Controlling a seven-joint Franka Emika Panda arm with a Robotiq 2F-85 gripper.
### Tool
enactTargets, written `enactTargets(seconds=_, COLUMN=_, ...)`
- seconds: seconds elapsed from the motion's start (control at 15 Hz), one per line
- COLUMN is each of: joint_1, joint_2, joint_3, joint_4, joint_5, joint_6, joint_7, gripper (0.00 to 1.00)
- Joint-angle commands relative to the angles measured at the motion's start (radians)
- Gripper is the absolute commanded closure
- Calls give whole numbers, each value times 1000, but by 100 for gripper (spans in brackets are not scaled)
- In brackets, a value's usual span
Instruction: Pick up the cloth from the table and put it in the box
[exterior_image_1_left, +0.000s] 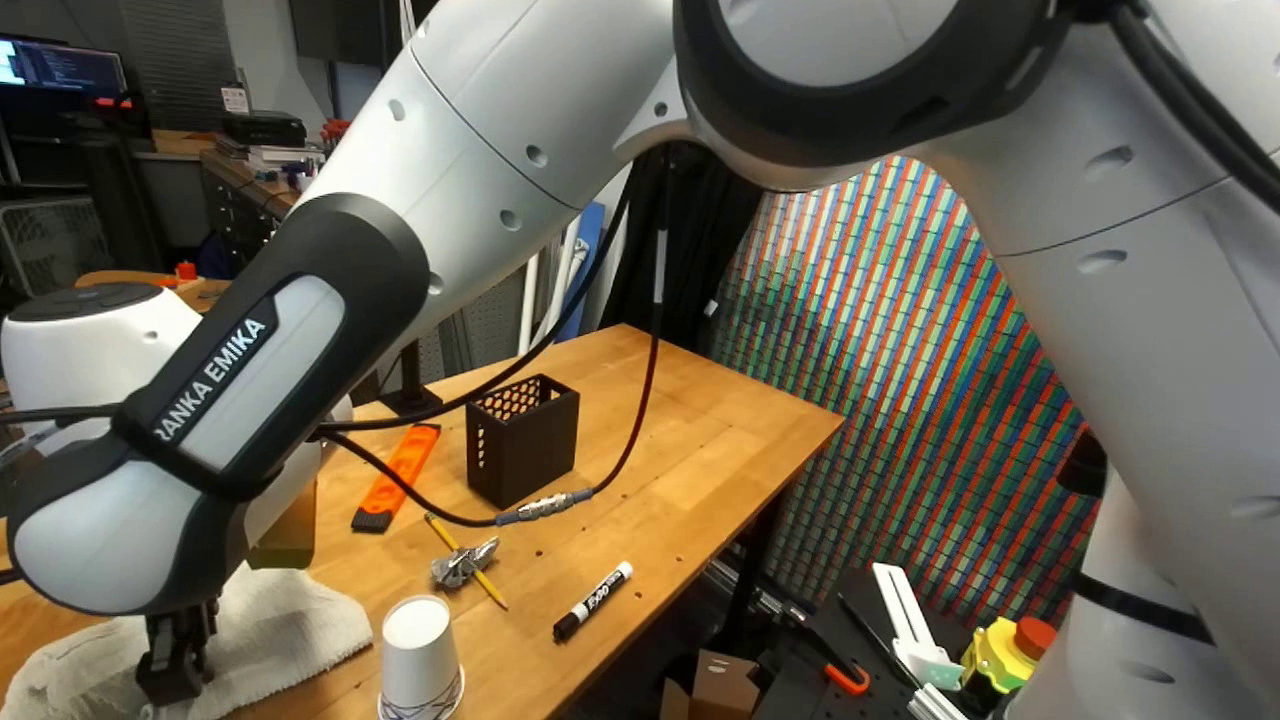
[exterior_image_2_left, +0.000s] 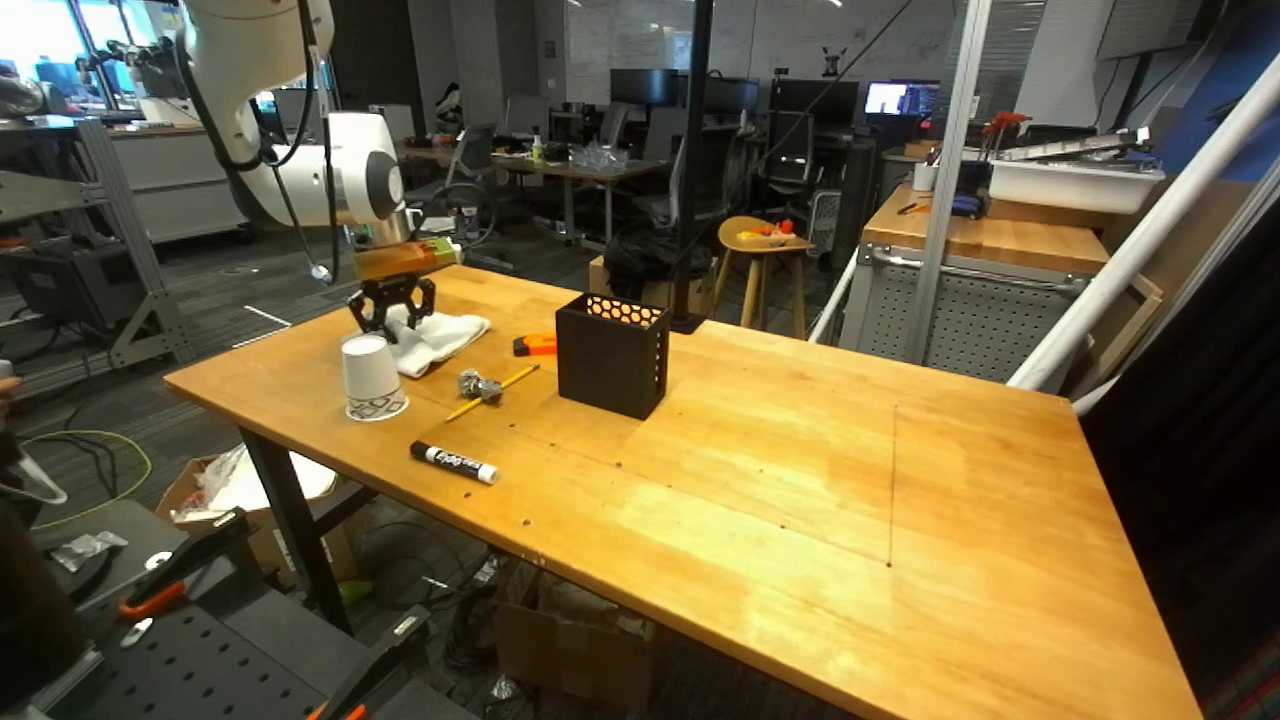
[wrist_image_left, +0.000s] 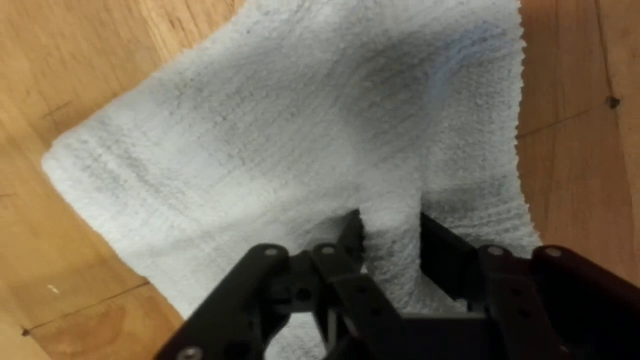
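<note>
The white cloth lies crumpled on the wooden table in both exterior views (exterior_image_1_left: 300, 630) (exterior_image_2_left: 450, 338). It fills most of the wrist view (wrist_image_left: 250, 125). My gripper points down into the cloth in both exterior views (exterior_image_1_left: 175, 672) (exterior_image_2_left: 398, 322). In the wrist view the gripper (wrist_image_left: 390, 215) has a raised fold of cloth filling the gap between its fingers, and both fingers touch it. The rest of the cloth lies on the table. The black box, open at the top with a honeycomb-cut wall, stands upright on the table in both exterior views (exterior_image_1_left: 525, 445) (exterior_image_2_left: 612, 360).
An upside-down white paper cup (exterior_image_2_left: 372, 378) stands close to the gripper and cloth. A black and white marker (exterior_image_2_left: 453, 463), a yellow pencil (exterior_image_2_left: 520, 376) with crumpled foil (exterior_image_2_left: 478, 386), and an orange tool (exterior_image_1_left: 402, 470) lie between the cloth and box or nearby.
</note>
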Motion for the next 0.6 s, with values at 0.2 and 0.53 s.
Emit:
enactTargets(seconds=0.2, joint_1=-15, joint_2=-129, joint_3=4, joint_4=-85, joint_5=-11, joint_6=-37, joint_7=2, gripper=93)
enactTargets(seconds=0.53, joint_1=-39, joint_2=-260, joint_3=-15, joint_4=-169, joint_5=-12, joint_6=-55, joint_7=26, gripper=93)
